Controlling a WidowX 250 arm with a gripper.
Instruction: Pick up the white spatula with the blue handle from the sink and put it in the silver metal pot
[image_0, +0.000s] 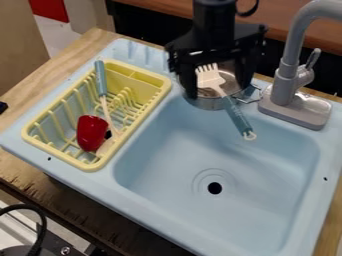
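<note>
The black gripper (218, 90) hangs at the top centre, over the sink's back edge, with its fingers spread wide. Between and below them is a metal pot (206, 103) with a wire handle on its right side. A slotted utensil with a cream head (209, 77) and a blue handle (236, 116) slants across the pot, its handle end hanging over the basin. Whether a finger touches the pot or utensil I cannot tell.
A yellow dish rack (89, 165) on the left holds a red cup-like object (91, 133) and another blue-handled utensil (101, 78). The light blue sink (167, 165) has a drain hole. The grey faucet (286, 75) rises at the back right.
</note>
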